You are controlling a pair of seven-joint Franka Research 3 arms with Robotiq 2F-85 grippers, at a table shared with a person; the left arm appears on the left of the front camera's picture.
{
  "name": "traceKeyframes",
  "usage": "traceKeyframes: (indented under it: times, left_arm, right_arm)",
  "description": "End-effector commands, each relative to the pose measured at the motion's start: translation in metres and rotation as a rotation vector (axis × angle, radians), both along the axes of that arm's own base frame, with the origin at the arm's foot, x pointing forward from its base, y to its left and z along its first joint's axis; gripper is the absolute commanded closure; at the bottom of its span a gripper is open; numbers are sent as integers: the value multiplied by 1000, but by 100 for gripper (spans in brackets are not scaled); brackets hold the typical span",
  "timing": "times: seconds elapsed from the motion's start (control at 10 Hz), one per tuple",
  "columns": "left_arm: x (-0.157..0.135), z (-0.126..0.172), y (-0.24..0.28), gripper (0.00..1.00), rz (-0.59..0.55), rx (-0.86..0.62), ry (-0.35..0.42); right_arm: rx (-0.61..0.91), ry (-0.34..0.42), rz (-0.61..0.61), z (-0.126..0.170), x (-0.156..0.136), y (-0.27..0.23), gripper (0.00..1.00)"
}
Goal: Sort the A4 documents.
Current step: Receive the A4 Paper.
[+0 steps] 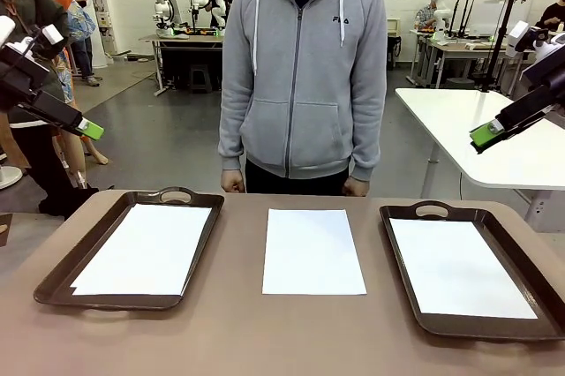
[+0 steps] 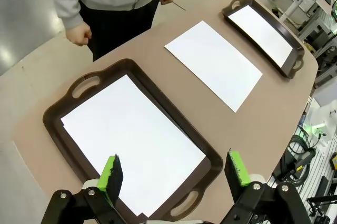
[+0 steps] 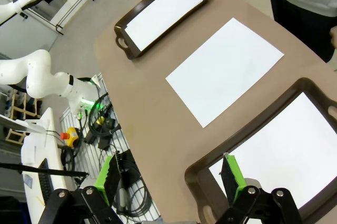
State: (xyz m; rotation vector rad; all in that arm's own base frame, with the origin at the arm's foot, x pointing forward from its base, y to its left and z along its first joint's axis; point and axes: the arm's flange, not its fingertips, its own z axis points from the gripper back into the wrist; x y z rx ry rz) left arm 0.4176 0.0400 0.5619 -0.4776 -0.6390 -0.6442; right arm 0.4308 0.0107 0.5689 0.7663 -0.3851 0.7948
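Between two brown trays (image 1: 53, 283), each already holding a sheet (image 1: 141, 248), one A4 document (image 1: 312, 251) lies unsorted on the surface (image 1: 265, 332); both claws, left claw (image 2: 174, 174) and right claw (image 3: 171, 176), gape empty.

Right tray (image 1: 538, 327) cut off at 3 o'clock by the front view's edge; left pincer (image 1: 91, 130) fingertips apart, gap wide; person's right hand (image 3: 333, 33) cropped in the right wrist view

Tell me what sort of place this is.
Probably a robotics lab: other robot arms stand at workbenches behind the person, cables trail beside the table, and the floor is bare grey.
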Motion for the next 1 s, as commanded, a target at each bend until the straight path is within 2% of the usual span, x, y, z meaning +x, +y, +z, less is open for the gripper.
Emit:
traceKeyframes:
  times: [0.0, 0.3, 0.5, 0.6, 0.9]
  left_arm:
    - [-1, -2, -3, 0, 5, -5, -5]
    - [-4, 0, -7, 0, 13, -15, -8]
    - [-1, -3, -6, 0, 33, -57, 22]
    - [0, 2, -5, 0, -4, -5, -2]
    - [0, 2, -5, 0, -4, -5, -2]
  right_arm:
    - [12, -5, 1, -2, 0, 2, 0]
    - [12, -5, 1, -2, 0, 2, 0]
    - [12, -5, 1, -2, 0, 2, 0]
    - [12, -5, 1, -2, 0, 2, 0]
    - [12, -5, 1, -2, 0, 2, 0]
